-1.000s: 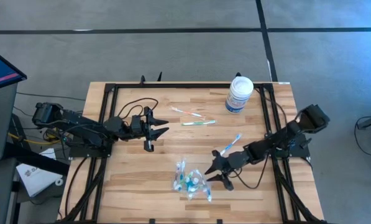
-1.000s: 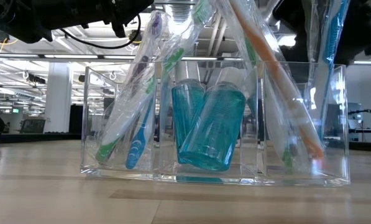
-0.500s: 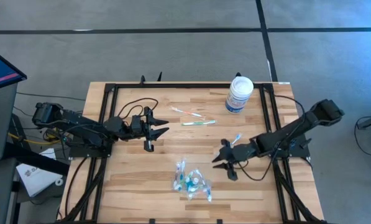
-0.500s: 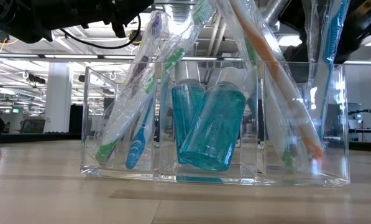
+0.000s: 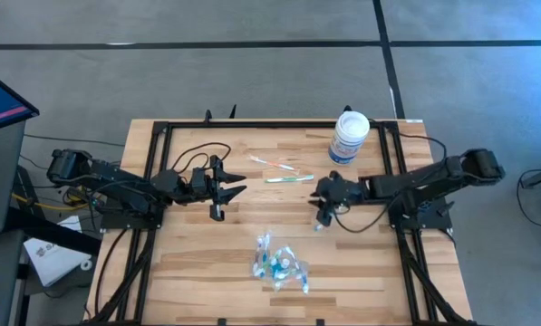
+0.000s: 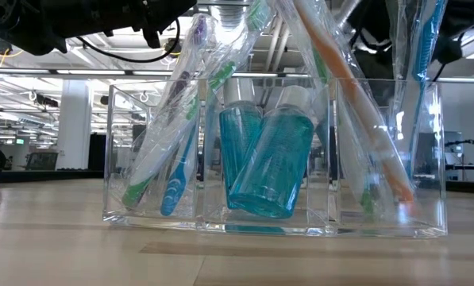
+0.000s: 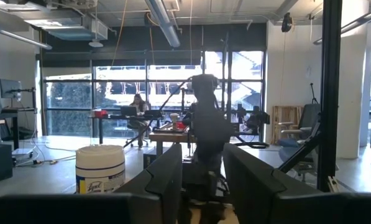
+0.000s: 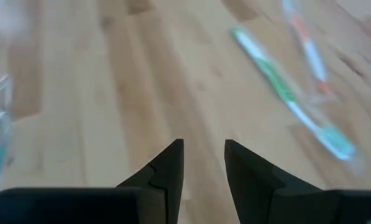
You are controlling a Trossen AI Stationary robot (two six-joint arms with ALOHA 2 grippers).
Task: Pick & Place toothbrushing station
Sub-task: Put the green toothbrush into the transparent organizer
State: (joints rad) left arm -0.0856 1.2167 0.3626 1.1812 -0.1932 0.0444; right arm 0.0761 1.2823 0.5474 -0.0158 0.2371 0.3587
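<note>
With my right gripper point(image 5: 322, 201) empty, fingers slightly parted, near the green toothbrush point(image 5: 290, 179) lying beyond the clear tray point(image 5: 281, 264), I figured that narrow gap could easily just shove it away.

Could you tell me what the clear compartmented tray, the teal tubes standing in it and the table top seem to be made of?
The clear compartmented tray looks like rigid glossy acrylic or similar plastic: the room shows through its straight walls. The teal tubes seem translucent plastic, tinted and smooth, with light passing through. The table top looks like matte light wood, with plank seams and grain.
</note>
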